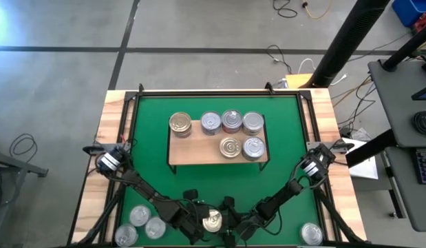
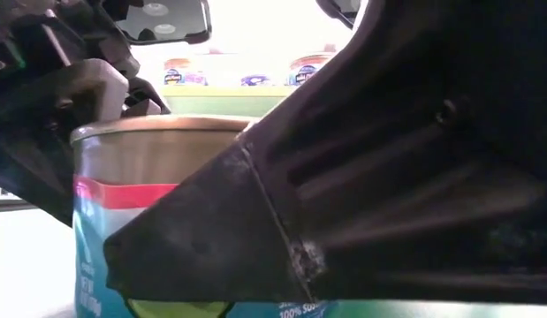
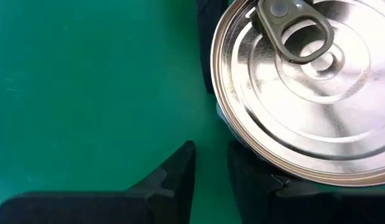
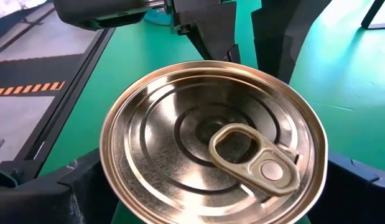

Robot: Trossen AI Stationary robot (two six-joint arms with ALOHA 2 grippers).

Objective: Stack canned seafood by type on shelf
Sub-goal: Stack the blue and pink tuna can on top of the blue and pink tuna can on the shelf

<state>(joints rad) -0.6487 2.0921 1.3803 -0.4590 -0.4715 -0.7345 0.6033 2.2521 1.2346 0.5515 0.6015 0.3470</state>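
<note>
Six on the board: the shelf (image 1: 199, 156) carries six tins (image 1: 232, 121), four in its back row and two in front of them toward its right end, all upright with lids up.
Worked tin: a gold-toned tin (image 1: 212, 221) stands on the green mat (image 1: 151, 172), well apart from the shelf on its front side, about level with the shelf's middle.
Axis: this short round tin's axis is vertical, with the ringed lid and flat pull tab (image 4: 257, 158) facing up.
Right gripper: the right gripper (image 4: 211, 193) is spread wide, one finger on each side of the tin; I cannot tell whether the pads touch it.
Left gripper: the left gripper (image 3: 211, 180) is beside the same tin, on the side toward the shelf's left end. Its fingers (image 3: 170, 180) stand close together with a slim strip of mat between them and nothing in that gap.
Loose tins: three silver tins (image 1: 139, 215) sit far out past the shelf's front left corner, and one more (image 1: 311, 233) past its front right corner.
Hidden: in the low view dark gripper bodies cover most of the tin (image 2: 158, 177), showing only a teal label with a red band; its base is cut off.
Hard to read: from above, the arms crowd the tin, so the tab's direction is unclear.
</note>
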